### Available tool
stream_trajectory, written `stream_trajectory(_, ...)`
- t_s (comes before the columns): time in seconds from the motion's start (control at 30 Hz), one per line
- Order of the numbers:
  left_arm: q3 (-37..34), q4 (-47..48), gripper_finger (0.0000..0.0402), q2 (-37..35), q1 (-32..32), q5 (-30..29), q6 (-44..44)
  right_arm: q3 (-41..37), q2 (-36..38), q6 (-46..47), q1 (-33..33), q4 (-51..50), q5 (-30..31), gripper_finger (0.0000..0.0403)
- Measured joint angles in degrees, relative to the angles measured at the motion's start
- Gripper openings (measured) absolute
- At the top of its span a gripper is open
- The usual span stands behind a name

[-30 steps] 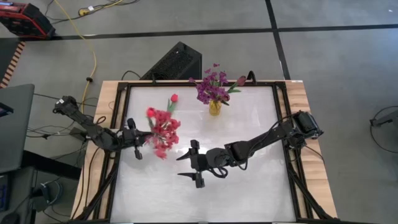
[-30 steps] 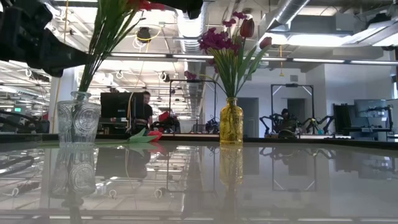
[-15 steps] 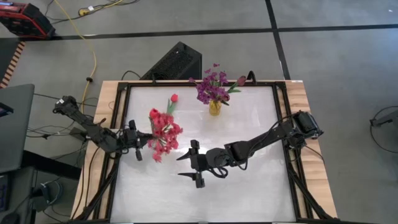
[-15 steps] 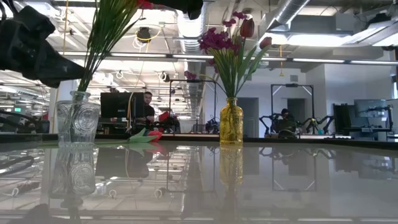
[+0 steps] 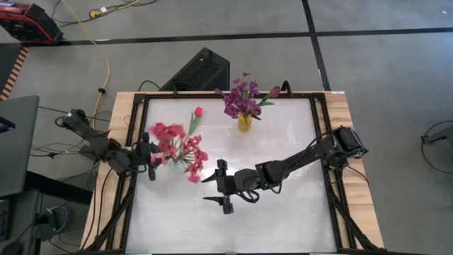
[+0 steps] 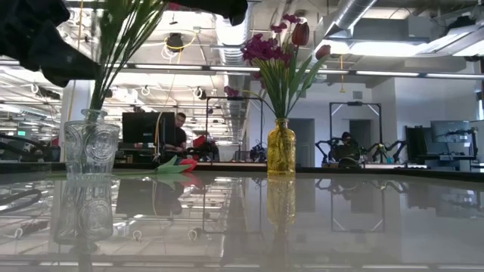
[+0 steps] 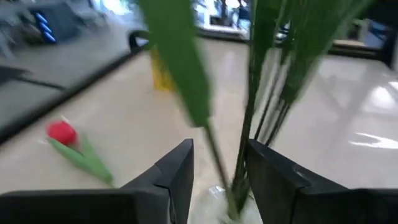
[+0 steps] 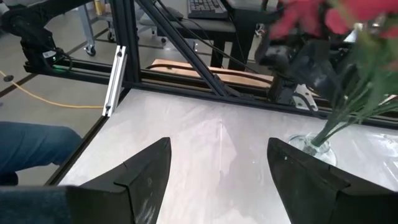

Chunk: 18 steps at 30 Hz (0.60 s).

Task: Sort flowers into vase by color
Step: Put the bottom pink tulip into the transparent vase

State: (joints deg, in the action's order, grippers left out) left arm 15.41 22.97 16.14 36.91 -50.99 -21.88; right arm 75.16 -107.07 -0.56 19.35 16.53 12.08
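Pink-red bunch [image 5: 173, 145] shifted left, left pincer [image 5: 150, 157] parted

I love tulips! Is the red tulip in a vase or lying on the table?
Lying on the table. The red tulip lies flat, outside both vases.

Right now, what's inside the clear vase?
The clear vase holds green stems of the pink-red flowers. Stem ends at its bottom cannot be made out through the patterned glass.

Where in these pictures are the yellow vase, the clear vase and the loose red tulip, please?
yellow vase [image 6: 281, 147], low view, its glass body.
clear vase [image 6: 91, 148], low view, its patterned body.
loose red tulip [image 7: 61, 132], left wrist view, its red head.
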Motion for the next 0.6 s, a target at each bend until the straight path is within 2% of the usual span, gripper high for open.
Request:
stream_trajectory(0.2,2.0,5.2,0.0133,0.0,0.0,8.5,-5.7,0.0,0.0,-1.1,0.0,-0.3,0.0,0.0292)
stream_trajectory(0.43,2.0,6.6,0.0133,0.0,-0.8,8.2,-8.6,0.0,0.0,-1.2,0.0,-0.2,0.0,0.0292)
stream_trajectory(0.6,2.0,8.5,0.0133,0.0,-4.0,11.9,-12.0,0.0,0.0,-1.0,0.0,-0.2,0.0,0.0292)
